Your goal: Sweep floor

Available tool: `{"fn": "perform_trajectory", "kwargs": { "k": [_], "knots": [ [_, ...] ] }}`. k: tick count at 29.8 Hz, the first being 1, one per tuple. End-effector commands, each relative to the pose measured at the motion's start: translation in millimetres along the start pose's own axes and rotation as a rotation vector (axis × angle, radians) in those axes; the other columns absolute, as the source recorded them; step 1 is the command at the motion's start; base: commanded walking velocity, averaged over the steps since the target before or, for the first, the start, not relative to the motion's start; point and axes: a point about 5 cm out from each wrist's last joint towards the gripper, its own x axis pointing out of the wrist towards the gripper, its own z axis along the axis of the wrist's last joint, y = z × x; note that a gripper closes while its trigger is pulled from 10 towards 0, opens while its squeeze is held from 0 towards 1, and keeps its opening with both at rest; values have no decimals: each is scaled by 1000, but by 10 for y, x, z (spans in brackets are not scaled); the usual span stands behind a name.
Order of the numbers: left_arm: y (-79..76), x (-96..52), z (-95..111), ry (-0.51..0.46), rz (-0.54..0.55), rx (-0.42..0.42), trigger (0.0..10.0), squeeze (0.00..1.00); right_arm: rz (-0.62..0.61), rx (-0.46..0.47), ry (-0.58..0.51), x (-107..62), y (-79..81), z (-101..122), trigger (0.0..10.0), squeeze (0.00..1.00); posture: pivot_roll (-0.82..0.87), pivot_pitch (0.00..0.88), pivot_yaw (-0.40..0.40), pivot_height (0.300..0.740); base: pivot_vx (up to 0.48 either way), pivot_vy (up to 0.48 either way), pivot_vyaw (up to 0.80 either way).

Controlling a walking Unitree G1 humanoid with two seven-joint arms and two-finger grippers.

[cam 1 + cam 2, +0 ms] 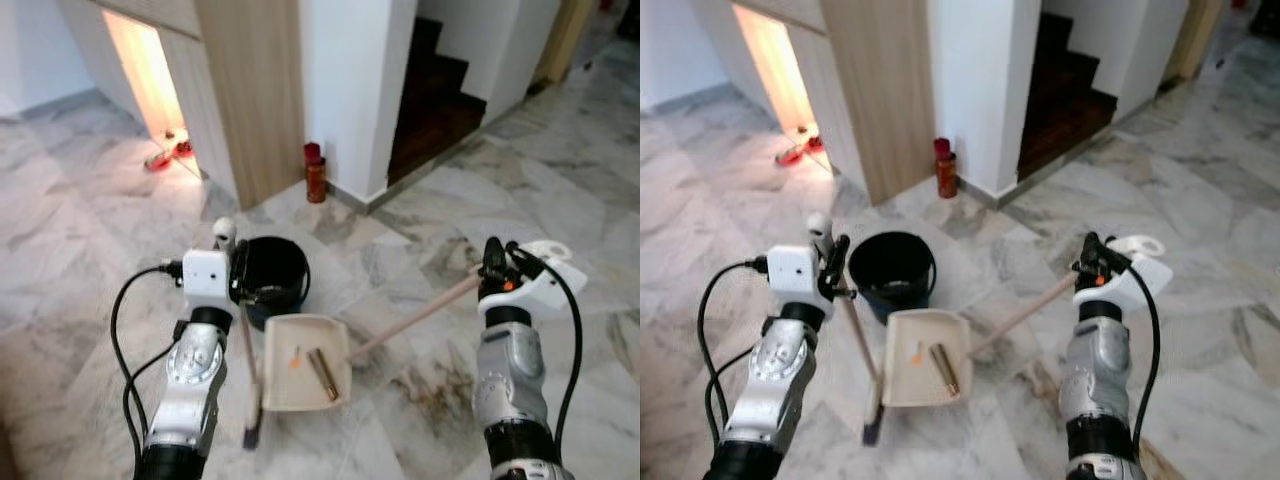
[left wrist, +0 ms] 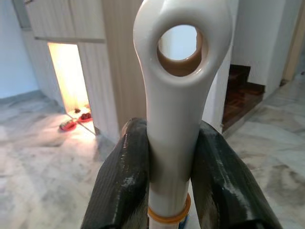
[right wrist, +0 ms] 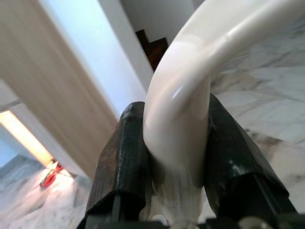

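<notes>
Marble floor, grey-veined, fills the lower frame. At centre bottom a cream dustpan holds a brown stick and an orange scrap — its long handle pinched by the right gripper. The left gripper pinches the broom. Behind sits a black bucket; farther up, a red bottle and dark stairs.

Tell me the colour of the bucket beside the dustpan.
Black; the round plastic bucket shows best in the right eye view.
</notes>
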Motion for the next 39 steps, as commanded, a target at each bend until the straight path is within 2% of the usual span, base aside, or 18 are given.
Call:
{"fn": "perform_trajectory", "kwargs": {
  "k": [1, 12, 26, 29, 32, 39],
  "knots": [
    [-73, 51, 91, -48, -25, -18, 10000, 0, 16, 66, -27, 54, 93, 52, 10000, 0, 37, 0, 23, 740, 0, 274, 0],
    [-86, 124, 134, -63, -30, -20, 10000, 0, 37, 68, -27, 97, 148, 69, 10000, 0, 42, 0, 18, 740, 0, 273, 0],
    [-44, 133, 125, -66, -12, -15, 10000, 0, 54, 66, -27, 131, 195, 84, 10000, 0, 50, 0, 6, 740, 0, 272, 0],
    [-40, 134, 117, -65, -7, -15, 10000, 0, 63, 49, -42, 144, 211, 119, 10000, 0, 44, 0, -3, 740, 0, 274, 0],
    [-38, 148, 114, -69, 6, -18, 10000, 0, 104, -10, -52, 176, 241, 170, 10000, 0, 38, 0, -18, 740, 0, 271, 0],
    [-33, 174, 115, -76, 18, -20, 10000, 0, 129, -8, -93, 266, 312, 312, 10000, 0, 32, 0, -23, 740, 0, 229, 0]
  ]
}}
